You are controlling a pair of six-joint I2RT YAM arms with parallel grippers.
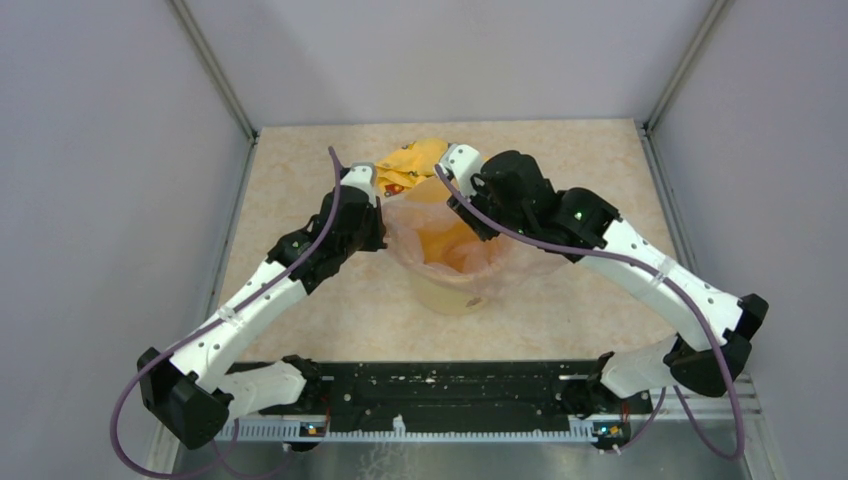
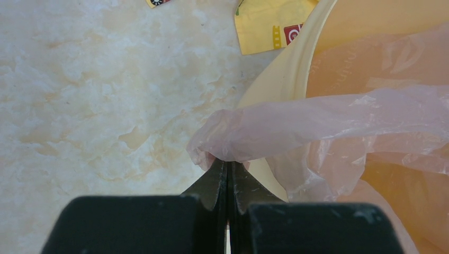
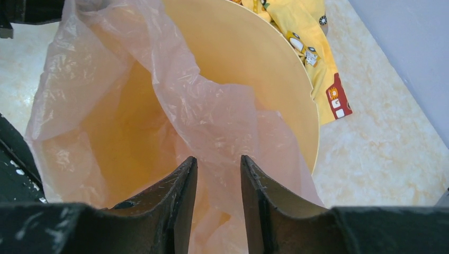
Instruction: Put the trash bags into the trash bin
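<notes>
Bagging step: your left tool (image 2: 227,165) is clamped on the edge of the pink trash bag (image 2: 317,119), just outside the trash bin (image 3: 249,58). Your right tool (image 3: 218,160) stands narrowly apart over film draped inside. Next, close on that fold and press it down, avoiding the yellow cloth (image 3: 312,47) on the counter (image 2: 95,95) just behind the bin.

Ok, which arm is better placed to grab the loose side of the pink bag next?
Right, probably: the right fingers are apart, just above loose pink bag inside the trash bin, while the left fingers are shut on its opposite edge.
</notes>
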